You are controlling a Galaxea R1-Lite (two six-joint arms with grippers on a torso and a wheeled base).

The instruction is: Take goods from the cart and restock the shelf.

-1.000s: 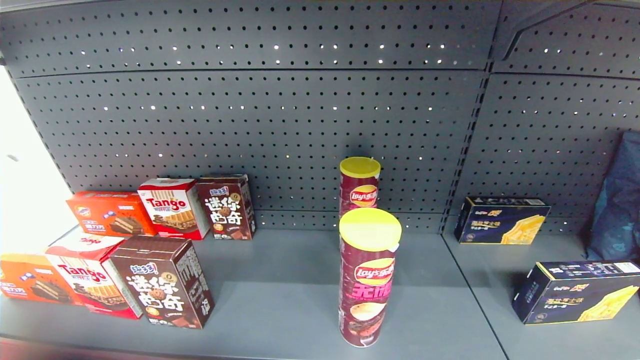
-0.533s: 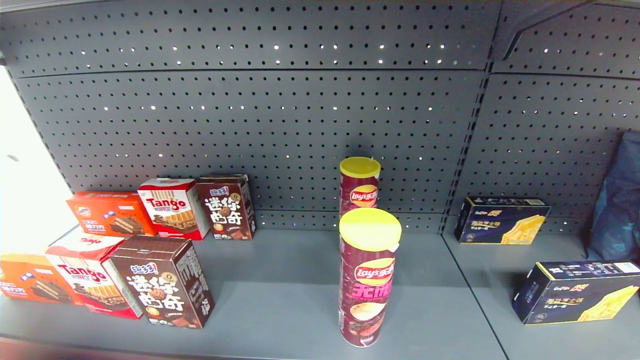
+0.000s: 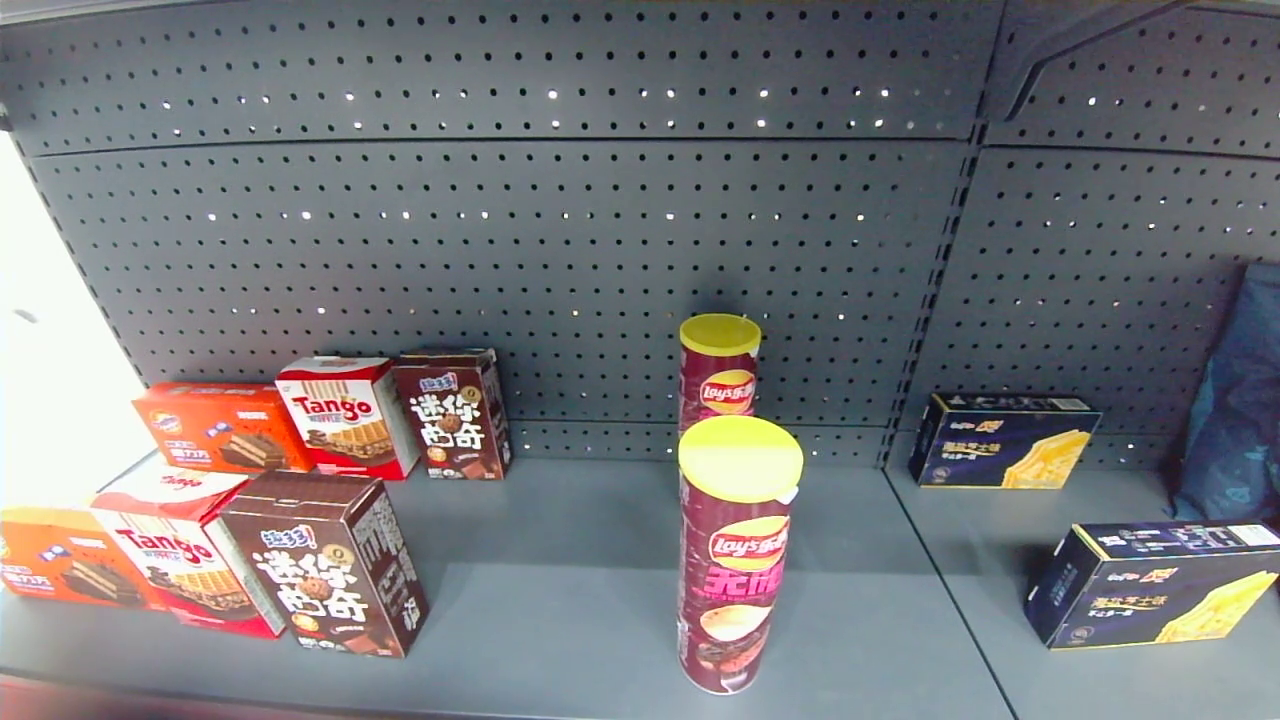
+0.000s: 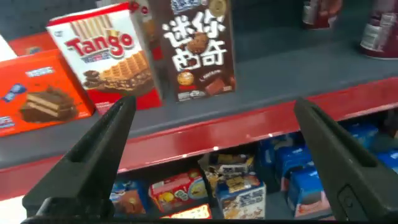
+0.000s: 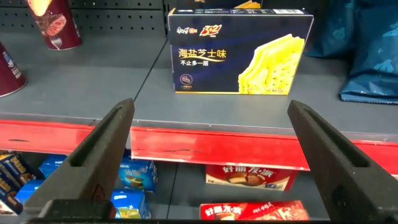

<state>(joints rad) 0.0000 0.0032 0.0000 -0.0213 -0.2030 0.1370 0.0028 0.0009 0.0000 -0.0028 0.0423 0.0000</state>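
Observation:
The grey shelf point(image 3: 560, 590) carries two rows of goods. At its left stand orange, red-white point(image 3: 345, 415) and brown boxes point(image 3: 335, 565). Two maroon chip cans with yellow lids stand in the middle, one point(image 3: 735, 555) in front of the other point(image 3: 718, 370). Dark blue cracker boxes point(image 3: 1150, 580) sit at the right. My left gripper point(image 4: 211, 134) hangs open and empty just off the shelf's red front edge point(image 4: 249, 127), facing the brown box point(image 4: 196, 50) and red-white box point(image 4: 102, 56). My right gripper point(image 5: 211, 130) is open and empty before the blue cracker box point(image 5: 239, 50).
A dark blue bag point(image 3: 1235, 400) leans at the shelf's far right. A perforated back panel point(image 3: 560, 250) rises behind the goods. A lower shelf holds more packets point(image 4: 230, 186) and boxes point(image 5: 249, 177). Bare shelf floor lies between the brown boxes and the cans.

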